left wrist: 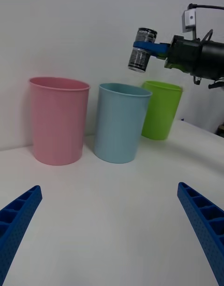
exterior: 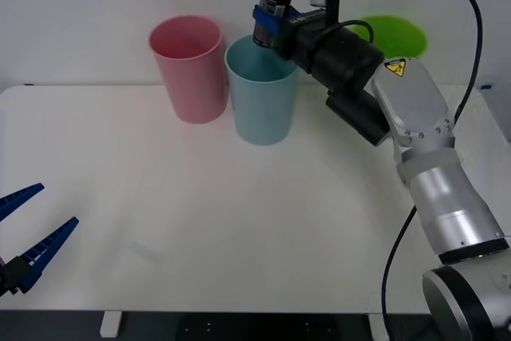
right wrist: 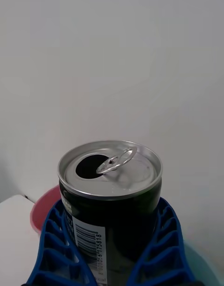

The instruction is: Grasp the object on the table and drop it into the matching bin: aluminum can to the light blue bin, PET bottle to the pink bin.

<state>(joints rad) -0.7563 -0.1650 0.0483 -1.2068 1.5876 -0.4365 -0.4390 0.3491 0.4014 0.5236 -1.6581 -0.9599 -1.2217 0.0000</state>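
My right gripper (exterior: 270, 23) is shut on the aluminum can (exterior: 274, 7), a small dark-labelled can with a shiny pull-tab top (right wrist: 112, 167), held upright in the air. The can (left wrist: 142, 49) hangs just above the far rim of the light blue bin (exterior: 262, 89), which stands on the white table (exterior: 200, 221). The pink bin (exterior: 189, 67) stands right beside the blue one, to its left. The blue fingers (right wrist: 56, 248) clamp the can's sides. My left gripper (exterior: 22, 233) is held open and empty well above the table's near left edge.
A lime green bin (exterior: 393, 36) stands behind my right arm at the back right; in the left wrist view the green bin (left wrist: 161, 109) is just beyond the light blue bin (left wrist: 120, 122). A plain white wall backs the table.
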